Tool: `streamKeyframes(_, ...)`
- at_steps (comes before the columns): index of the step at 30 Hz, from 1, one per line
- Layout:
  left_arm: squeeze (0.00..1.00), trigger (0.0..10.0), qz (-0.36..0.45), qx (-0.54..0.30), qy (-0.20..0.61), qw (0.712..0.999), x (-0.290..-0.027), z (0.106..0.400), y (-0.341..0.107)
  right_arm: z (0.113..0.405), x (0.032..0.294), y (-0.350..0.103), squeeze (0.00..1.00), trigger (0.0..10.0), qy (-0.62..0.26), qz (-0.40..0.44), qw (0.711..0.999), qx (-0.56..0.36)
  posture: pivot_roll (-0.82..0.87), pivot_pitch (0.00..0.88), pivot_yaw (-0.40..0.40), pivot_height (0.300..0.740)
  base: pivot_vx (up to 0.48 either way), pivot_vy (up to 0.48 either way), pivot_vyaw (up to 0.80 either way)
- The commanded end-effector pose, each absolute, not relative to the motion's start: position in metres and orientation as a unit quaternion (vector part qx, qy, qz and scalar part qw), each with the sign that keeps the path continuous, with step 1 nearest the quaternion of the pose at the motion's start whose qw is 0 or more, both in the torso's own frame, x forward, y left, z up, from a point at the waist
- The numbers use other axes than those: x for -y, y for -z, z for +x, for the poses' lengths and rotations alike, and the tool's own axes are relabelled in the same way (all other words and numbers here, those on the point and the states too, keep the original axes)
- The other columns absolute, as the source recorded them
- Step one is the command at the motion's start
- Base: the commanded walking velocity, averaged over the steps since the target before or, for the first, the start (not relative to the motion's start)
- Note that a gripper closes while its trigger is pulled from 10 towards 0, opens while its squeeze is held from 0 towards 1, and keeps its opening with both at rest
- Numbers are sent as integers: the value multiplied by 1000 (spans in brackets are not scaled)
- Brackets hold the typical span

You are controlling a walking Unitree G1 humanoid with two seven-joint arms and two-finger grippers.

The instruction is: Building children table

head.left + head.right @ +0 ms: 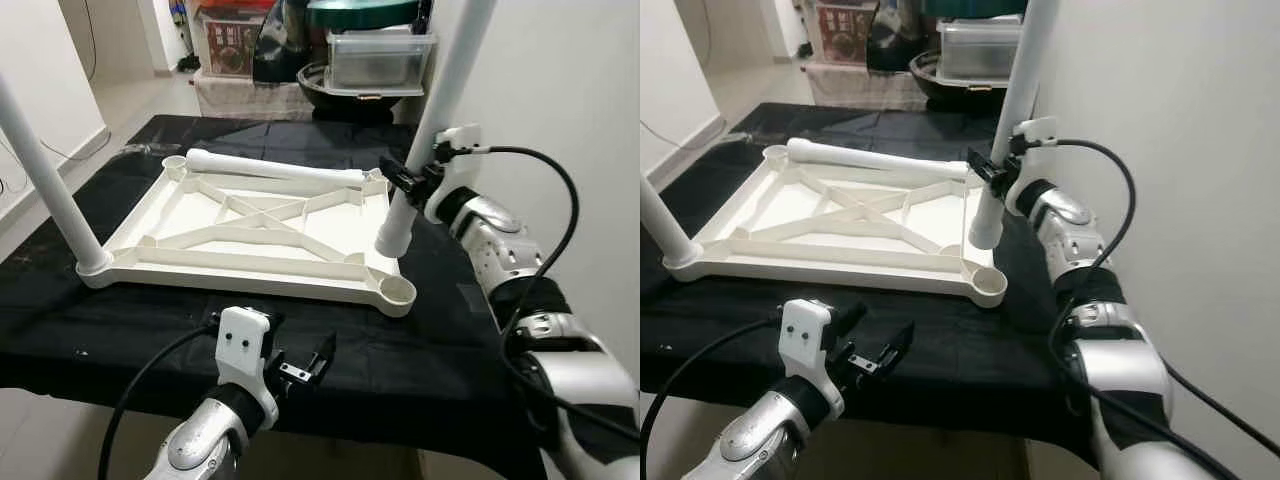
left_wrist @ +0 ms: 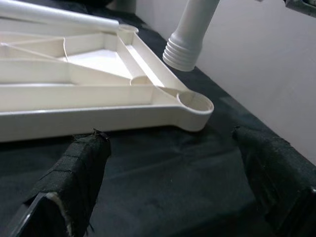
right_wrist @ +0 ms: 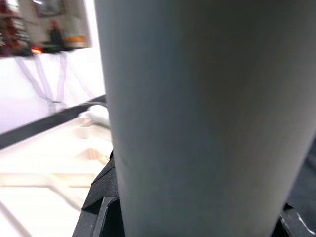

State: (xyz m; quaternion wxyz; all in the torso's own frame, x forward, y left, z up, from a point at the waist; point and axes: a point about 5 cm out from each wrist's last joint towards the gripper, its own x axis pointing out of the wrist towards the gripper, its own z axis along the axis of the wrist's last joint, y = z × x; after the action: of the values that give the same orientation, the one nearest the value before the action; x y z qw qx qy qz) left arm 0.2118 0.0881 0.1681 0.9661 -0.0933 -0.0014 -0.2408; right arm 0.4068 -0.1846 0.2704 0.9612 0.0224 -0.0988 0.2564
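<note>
One white leg [image 1: 440, 110], threaded end, ribbed tabletop [image 1: 250, 225]

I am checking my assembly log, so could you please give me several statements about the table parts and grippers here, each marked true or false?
1. The white plastic tabletop lies upside down on the black cloth. True.
2. The right gripper holds a white tubular leg upright. True.
3. That leg's threaded end is already seated in the near right corner socket. False: it hangs above the cloth beside the frame, and the socket is empty.
4. The left gripper grips the loose white leg. False: it is open near the table's front edge, and that leg lies across the tabletop's far side.
5. One leg stands in the near left corner. True.
</note>
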Motion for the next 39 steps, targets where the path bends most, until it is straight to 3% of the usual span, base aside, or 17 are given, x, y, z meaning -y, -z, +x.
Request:
streamKeyframes(1, 0, 10000, -87, -10, 242, 966, -88, 206, -168, 405, 188, -277, 0, 10000, -288, 39, 950, 114, 202, 194, -27, 740, 0, 0, 0)
streamKeyframes(13, 0, 10000, -85, -28, 243, 966, -91, 195, -169, 394, 198, -273, 0, 10000, -417, 95, 899, 90, 228, 222, -4, 740, 0, 0, 0)
streamKeyframes(20, 0, 10000, -82, -37, 243, 966, -93, 191, -169, 388, 199, -265, 0, 10000, -477, 76, 873, 66, 234, 216, 4, 740, 0, 0, 0)
streamKeyframes(31, 0, 10000, -75, -43, 244, 966, -94, 189, -168, 388, 205, -268, 0, 10000, -468, 35, 881, 63, 236, 201, 7, 740, 0, 0, 0)
streamKeyframes(39, 0, 10000, -74, -44, 244, 966, -94, 188, -168, 384, 210, -273, 0, 10000, -488, -3, 870, 62, 234, 195, 8, 740, 0, 0, 0)
